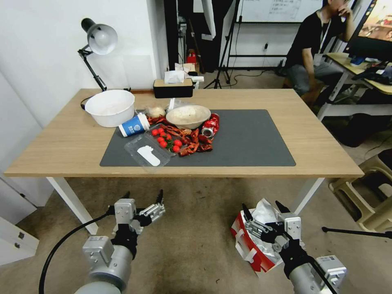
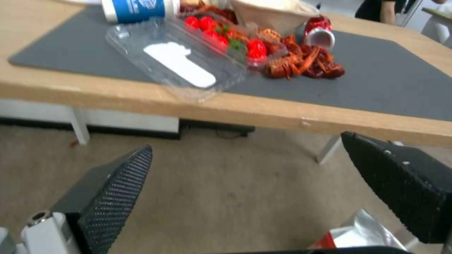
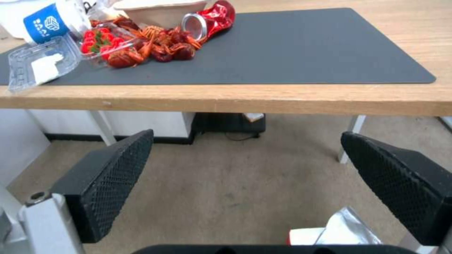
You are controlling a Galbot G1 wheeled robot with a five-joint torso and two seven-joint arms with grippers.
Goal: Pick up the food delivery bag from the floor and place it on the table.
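A: What is the biggest thing in front of you?

B: The table (image 1: pixel 286 102), light wood on white legs, with a dark grey mat (image 1: pixel 253 139) on top. You can see its near edge from both wrist cameras too.

A: And what sits on it?

B: A white bowl (image 1: pixel 110 107) at the robot's left, a tan bowl (image 1: pixel 188 116) near the middle, a clear plastic box (image 1: pixel 148 152) at the mat's front edge, a blue paper cup (image 1: pixel 134 125) lying on its side, then a crushed red can (image 1: pixel 210 125), crayfish (image 1: pixel 196 143) and small red tomatoes (image 1: pixel 166 139).

A: Where is your bag?

B: The food delivery bag (image 1: pixel 249 241) stands on the floor before the table, on the robot's right, foil lining showing at its open top.

A: Your grippers?

B: The right gripper (image 1: pixel 263 208) hangs well above the bag, jaws spread wide with nothing between them. The left gripper (image 1: pixel 143 195) is held over bare floor, well apart from the bag, its jaws spread too.
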